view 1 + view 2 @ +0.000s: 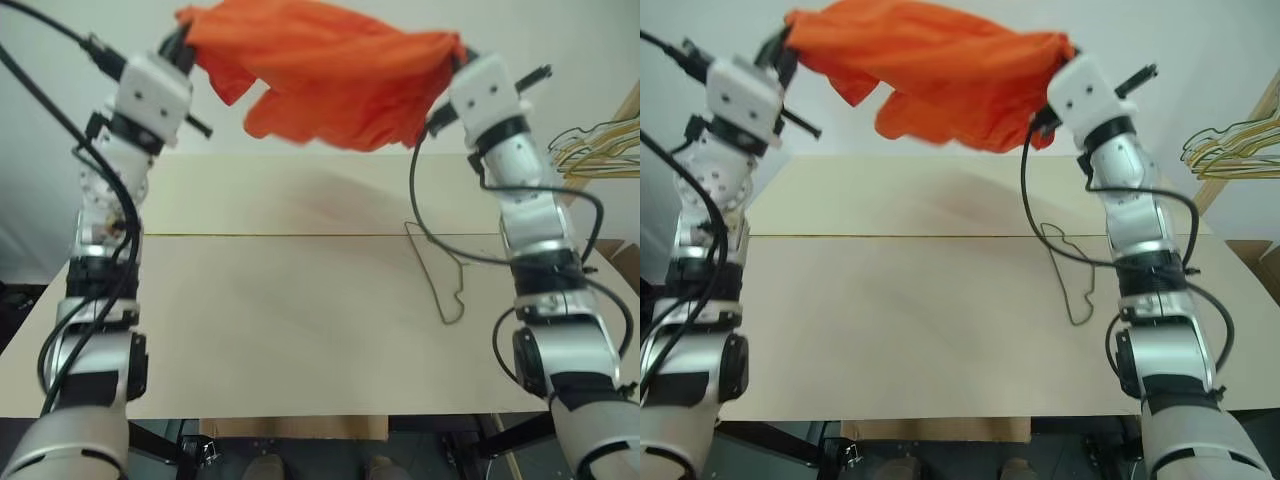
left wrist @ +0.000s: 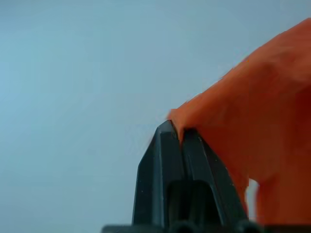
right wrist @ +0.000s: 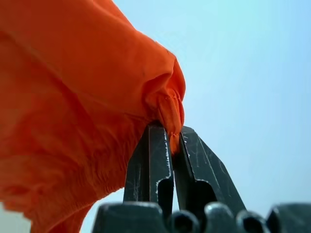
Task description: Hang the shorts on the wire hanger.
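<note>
Left eye view — pale wooden table (image 1: pixel 250 330), plain white wall (image 1: pixel 60 110) behind.

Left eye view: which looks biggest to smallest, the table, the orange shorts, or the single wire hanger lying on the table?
1. Table
2. Shorts, though nearer the camera, so flattered
3. Hanger

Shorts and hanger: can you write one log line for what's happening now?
left gripper: shut on shorts | right gripper: shut on shorts | shorts: held above table | wire hanger: on table
</note>
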Action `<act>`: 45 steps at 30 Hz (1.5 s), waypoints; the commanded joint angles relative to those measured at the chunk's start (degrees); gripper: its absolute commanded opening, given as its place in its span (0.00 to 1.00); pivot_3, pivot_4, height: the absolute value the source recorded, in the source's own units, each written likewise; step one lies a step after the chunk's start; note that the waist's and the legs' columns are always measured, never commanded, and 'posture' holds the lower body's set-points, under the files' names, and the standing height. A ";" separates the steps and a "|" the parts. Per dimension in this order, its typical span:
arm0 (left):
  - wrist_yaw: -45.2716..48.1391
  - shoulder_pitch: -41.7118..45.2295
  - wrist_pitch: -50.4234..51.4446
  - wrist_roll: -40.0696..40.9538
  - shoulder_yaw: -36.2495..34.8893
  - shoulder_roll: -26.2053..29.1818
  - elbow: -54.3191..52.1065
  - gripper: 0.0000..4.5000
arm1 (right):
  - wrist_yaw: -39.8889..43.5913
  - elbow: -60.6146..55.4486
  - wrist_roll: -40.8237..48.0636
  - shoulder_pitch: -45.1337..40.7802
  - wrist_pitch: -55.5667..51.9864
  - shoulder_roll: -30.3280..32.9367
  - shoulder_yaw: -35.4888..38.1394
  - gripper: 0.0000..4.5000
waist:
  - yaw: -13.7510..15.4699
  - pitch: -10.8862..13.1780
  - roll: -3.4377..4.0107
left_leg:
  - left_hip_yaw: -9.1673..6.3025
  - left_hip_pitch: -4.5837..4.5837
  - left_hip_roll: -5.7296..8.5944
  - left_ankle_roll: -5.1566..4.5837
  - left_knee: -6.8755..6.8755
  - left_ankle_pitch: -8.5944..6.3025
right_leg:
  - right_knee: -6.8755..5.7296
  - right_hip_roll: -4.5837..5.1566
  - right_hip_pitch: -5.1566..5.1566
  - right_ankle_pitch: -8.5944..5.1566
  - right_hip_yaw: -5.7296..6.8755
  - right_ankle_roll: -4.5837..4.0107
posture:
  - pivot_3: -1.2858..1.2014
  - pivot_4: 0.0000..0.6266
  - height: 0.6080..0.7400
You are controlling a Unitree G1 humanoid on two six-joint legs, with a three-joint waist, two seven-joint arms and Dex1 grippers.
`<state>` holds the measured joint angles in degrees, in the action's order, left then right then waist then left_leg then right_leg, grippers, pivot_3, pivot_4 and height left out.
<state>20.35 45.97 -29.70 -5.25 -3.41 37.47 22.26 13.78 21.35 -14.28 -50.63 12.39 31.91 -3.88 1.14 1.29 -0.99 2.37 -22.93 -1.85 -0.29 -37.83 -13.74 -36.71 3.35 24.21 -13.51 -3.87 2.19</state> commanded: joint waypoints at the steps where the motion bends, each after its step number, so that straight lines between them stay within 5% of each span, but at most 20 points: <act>1: 6.76 -7.51 2.97 2.87 0.43 3.23 -9.26 0.01 | 11.72 -9.93 2.82 8.28 -1.09 2.28 -3.93 0.00 | -0.44 0.00 0.00 | 0.00 0.02 0.00 0.00 -0.03 0.01 | 0.00 0.00 -0.02 0.04 0.00 0.02 | 0.54 0.00 1.00; 6: 21.35 -29.63 11.43 5.05 2.50 12.49 -21.60 0.01 | 24.85 -14.05 1.17 21.68 3.01 8.37 -11.09 0.00 | -1.71 -0.02 0.05 | 0.07 0.47 -0.04 -0.10 -0.13 0.16 | -0.16 -0.05 -0.24 0.05 -0.09 -0.06 | 0.54 0.00 1.00; 10: 23.95 -39.89 13.31 1.22 3.13 15.91 -23.77 0.01 | 25.51 -11.92 -0.71 24.22 5.76 9.27 -12.73 0.00 | -2.43 0.07 0.01 | 0.21 0.86 -0.17 -0.11 -0.03 0.16 | -0.22 -0.12 -0.48 -0.06 -0.12 -0.18 | 0.54 0.00 1.00; 14: 25.32 -42.77 14.27 -1.03 3.86 17.00 -24.83 0.01 | 27.77 -11.25 -0.46 24.20 6.31 10.04 -12.58 0.00 | -2.04 0.09 -0.02 | 0.19 1.04 -0.23 -0.19 -0.03 0.21 | -0.27 -0.22 -0.59 -0.09 -0.13 -0.21 | 0.54 0.00 1.00; 24: 37.79 -55.91 30.92 8.66 -1.23 24.36 -45.82 0.01 | 45.04 -13.43 7.18 25.34 7.93 17.96 -12.32 0.00 | -1.91 0.14 -0.08 | 0.29 1.16 -0.23 -0.36 -0.02 0.08 | -0.06 -0.12 -0.83 -0.17 -0.13 -0.17 | 0.54 0.00 1.00; 32: 42.47 -60.39 41.47 8.14 -3.17 29.63 -52.99 0.01 | 45.27 -6.12 4.04 22.32 14.65 16.41 -13.62 0.00 | -2.13 0.21 -0.15 | 0.40 1.63 -0.29 -0.38 0.04 0.07 | -0.12 -0.14 -1.13 -0.42 -0.15 -0.30 | 0.55 0.00 1.00; 40: 41.32 -60.80 45.02 5.77 -0.74 28.78 -55.93 0.01 | 50.76 -7.98 7.20 22.79 16.57 18.24 -13.95 0.00 | -1.81 0.24 -0.18 | 0.40 1.62 -0.26 -0.47 0.06 0.02 | -0.12 -0.13 -1.14 -0.40 -0.19 -0.31 | 0.55 0.00 1.00; 43: 42.19 -60.78 45.88 6.87 -1.19 28.85 -56.06 0.00 | 53.64 -10.10 8.94 23.45 16.42 19.55 -13.87 0.20 | -1.80 0.24 -0.19 | 0.40 1.62 -0.27 -0.47 0.06 0.02 | -0.12 -0.12 -1.15 -0.40 -0.19 -0.31 | 0.55 0.00 1.00; 45: 42.88 -60.36 45.58 8.14 -1.76 28.69 -56.15 0.09 | 54.63 -10.69 9.38 23.86 16.32 20.12 -13.83 0.35 | -1.81 0.25 -0.20 | 0.40 1.63 -0.27 -0.47 0.06 0.01 | -0.11 -0.12 -1.15 -0.41 -0.19 -0.32 | 0.55 0.00 1.00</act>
<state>62.72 -15.16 15.87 2.10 -3.55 65.98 -33.19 67.52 12.43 -6.77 -26.54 28.20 51.26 -19.21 -0.67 1.54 -1.20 2.77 -21.30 -2.12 -0.77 -37.77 -13.72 -36.82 3.23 23.06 -13.93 -4.07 1.87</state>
